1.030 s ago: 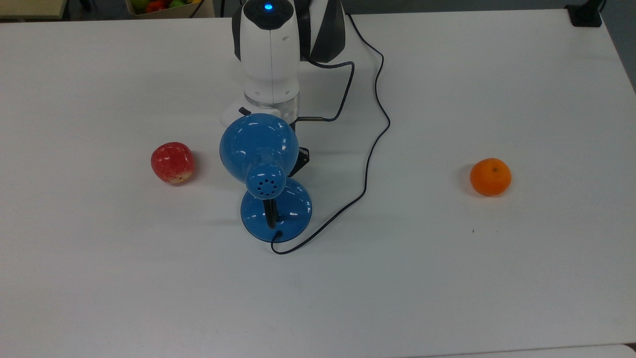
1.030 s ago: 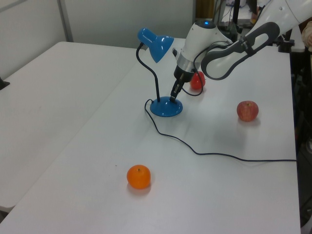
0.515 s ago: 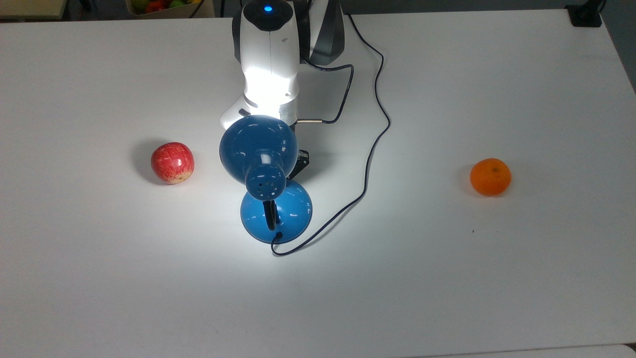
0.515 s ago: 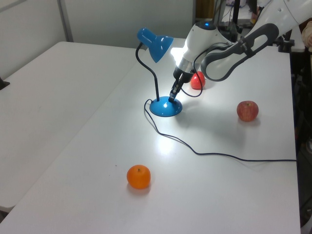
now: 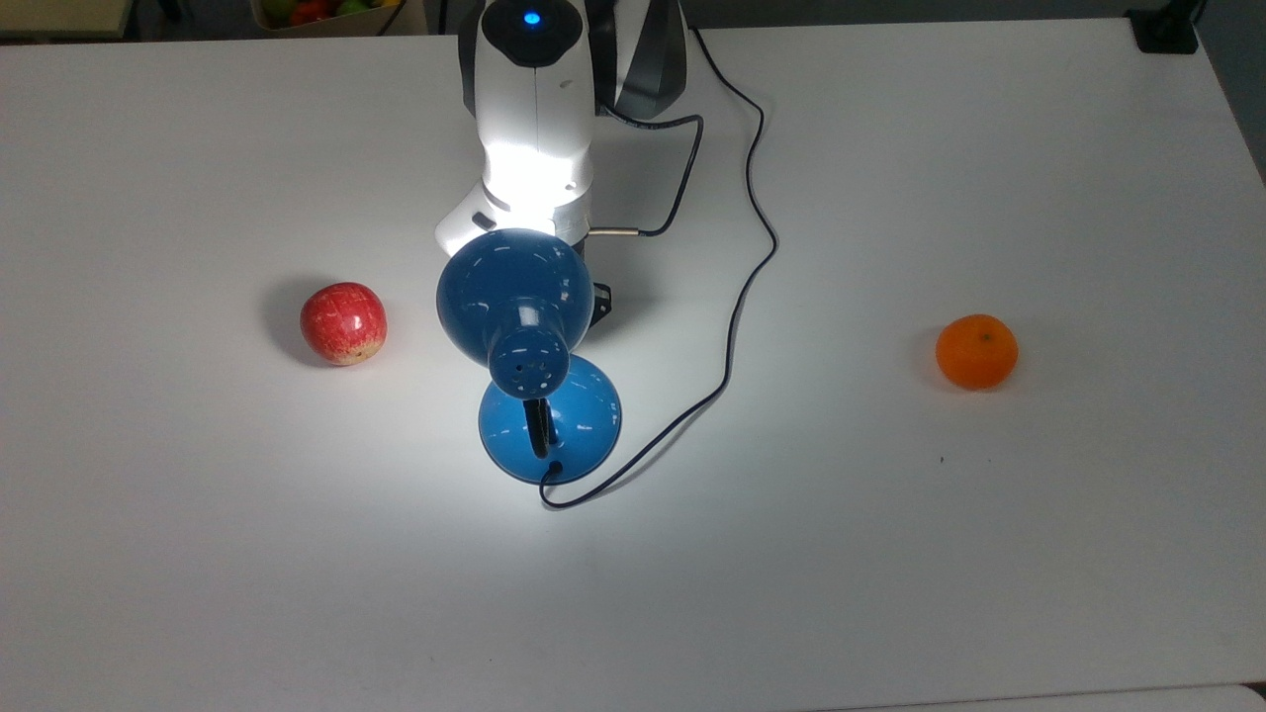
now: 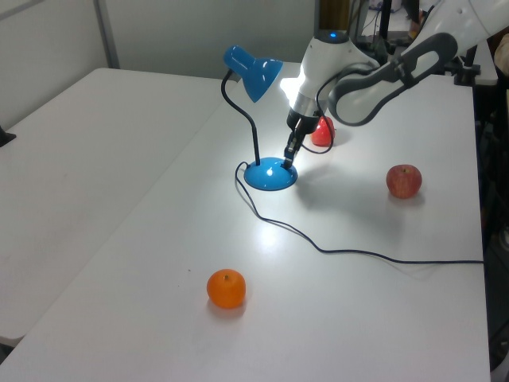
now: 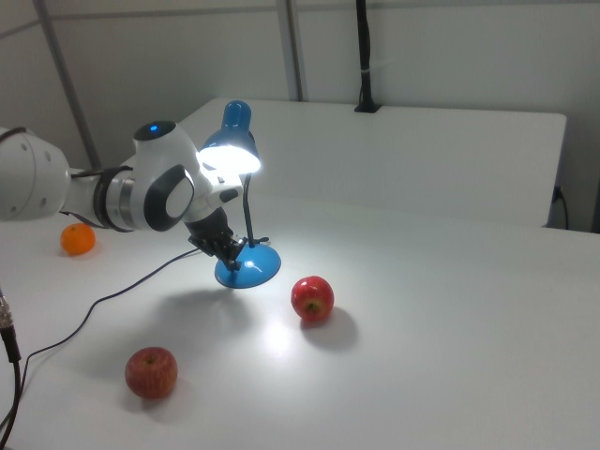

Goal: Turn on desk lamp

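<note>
Since a second ago the desk lamp (image 5: 522,336) at the frame's centre has lit, brightening the white table (image 5: 989,544), and the gripper (image 6: 289,156) has shifted slightly at the round base. Its tip is at the base, toward the right edge in the left view; whether its fingers are parted I cannot tell.

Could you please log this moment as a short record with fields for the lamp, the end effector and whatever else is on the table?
lamp: desk lamp lit, bright pool on the table
end effector: end effector at the far rim of the lamp's base, in the left view
cord: black cord trails from the base
fruit: orange; red apple near the base; second apple farther off
</note>
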You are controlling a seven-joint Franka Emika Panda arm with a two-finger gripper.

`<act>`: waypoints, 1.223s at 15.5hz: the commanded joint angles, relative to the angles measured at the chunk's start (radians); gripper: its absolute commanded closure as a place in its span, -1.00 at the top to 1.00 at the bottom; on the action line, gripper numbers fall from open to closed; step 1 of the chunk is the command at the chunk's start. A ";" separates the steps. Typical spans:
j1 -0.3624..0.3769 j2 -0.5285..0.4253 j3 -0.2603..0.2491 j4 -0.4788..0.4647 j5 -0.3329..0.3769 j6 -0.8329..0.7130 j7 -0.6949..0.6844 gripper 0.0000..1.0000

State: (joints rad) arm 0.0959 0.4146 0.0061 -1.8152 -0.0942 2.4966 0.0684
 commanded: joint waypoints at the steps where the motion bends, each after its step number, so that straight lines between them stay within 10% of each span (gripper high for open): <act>1: 0.007 -0.115 -0.003 -0.019 -0.013 -0.221 0.013 -1.00; 14: -0.019 -0.410 -0.011 0.091 -0.041 -0.795 -0.019 -1.00; 19: -0.019 -0.445 -0.011 0.132 -0.030 -0.896 -0.010 -0.48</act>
State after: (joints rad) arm 0.0738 -0.0152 -0.0022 -1.7008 -0.1267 1.6587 0.0651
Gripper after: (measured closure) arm 0.903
